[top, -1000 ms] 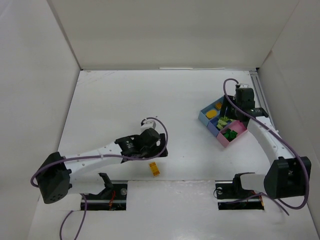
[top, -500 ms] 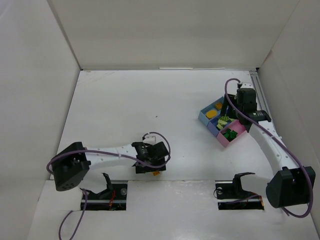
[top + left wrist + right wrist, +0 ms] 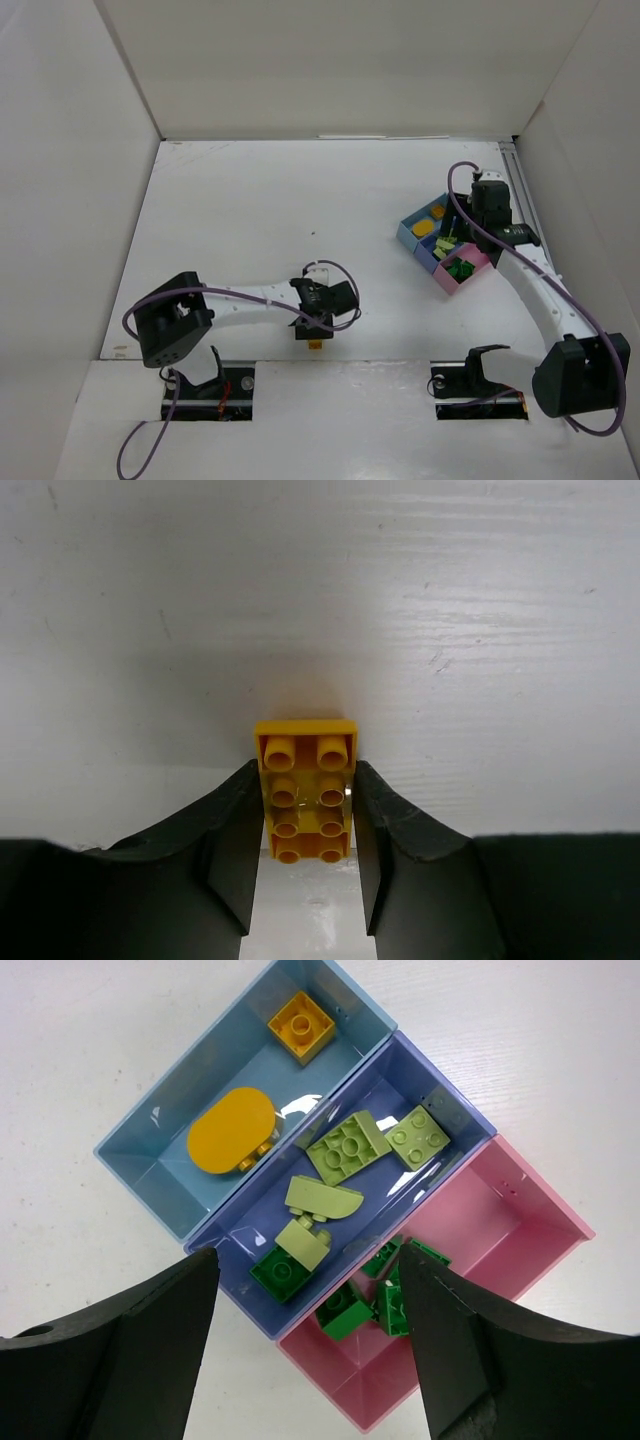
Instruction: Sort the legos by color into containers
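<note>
An orange-yellow lego [image 3: 305, 780] lies studs-up on the white table near its front edge, with my left gripper [image 3: 305, 825] shut on its long sides. From above, that gripper [image 3: 318, 322] covers most of the brick [image 3: 315, 346]. The containers sit at the right: a light blue bin [image 3: 135, 1155] with two orange-yellow pieces [image 3: 231, 1142], a darker blue bin [image 3: 455, 1110] with lime legos [image 3: 348, 1148] and one dark green brick [image 3: 281, 1272], and a pink bin [image 3: 530, 1220] with dark green legos [image 3: 350, 1312]. My right gripper [image 3: 305, 1255] hovers open above the bins with nothing in it.
White walls enclose the table on the left, back and right. The step at the table's front [image 3: 330, 362] runs just in front of the held brick. Two cut-outs with the arm bases [image 3: 210, 385] sit below it.
My left arm swung down to the orange-yellow brick at the front edge and its jaws closed on it. The right arm shifted only slightly above the bins.
</note>
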`<control>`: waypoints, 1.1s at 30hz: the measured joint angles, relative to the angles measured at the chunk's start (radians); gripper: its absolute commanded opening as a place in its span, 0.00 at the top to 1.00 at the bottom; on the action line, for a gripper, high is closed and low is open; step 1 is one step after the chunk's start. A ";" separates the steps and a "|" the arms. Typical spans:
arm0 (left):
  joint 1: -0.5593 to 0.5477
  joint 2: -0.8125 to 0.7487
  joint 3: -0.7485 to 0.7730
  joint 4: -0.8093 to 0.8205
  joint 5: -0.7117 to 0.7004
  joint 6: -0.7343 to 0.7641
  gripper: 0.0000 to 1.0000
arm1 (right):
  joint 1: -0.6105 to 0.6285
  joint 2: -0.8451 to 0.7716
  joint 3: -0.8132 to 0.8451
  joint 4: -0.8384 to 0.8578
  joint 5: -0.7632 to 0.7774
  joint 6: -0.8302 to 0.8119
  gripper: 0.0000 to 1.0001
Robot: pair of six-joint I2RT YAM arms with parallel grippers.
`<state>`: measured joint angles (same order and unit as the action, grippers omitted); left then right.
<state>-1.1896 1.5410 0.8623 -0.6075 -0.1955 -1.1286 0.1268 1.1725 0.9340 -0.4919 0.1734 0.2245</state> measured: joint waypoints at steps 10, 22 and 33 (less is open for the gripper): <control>0.021 0.086 0.269 -0.044 -0.127 0.145 0.88 | 0.000 -0.048 -0.022 -0.001 0.024 0.011 0.23; 0.265 0.334 0.828 0.254 -0.158 0.697 0.91 | -0.001 -0.385 -0.026 -0.100 0.204 0.116 0.21; 0.259 0.721 1.269 0.395 0.083 0.927 0.83 | -0.002 -0.532 -0.026 -0.185 0.288 0.136 0.15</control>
<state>-0.9302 2.2616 2.1315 -0.2123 -0.1123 -0.2016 0.1249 0.6407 0.9077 -0.6769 0.4610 0.3607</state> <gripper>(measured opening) 0.333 0.844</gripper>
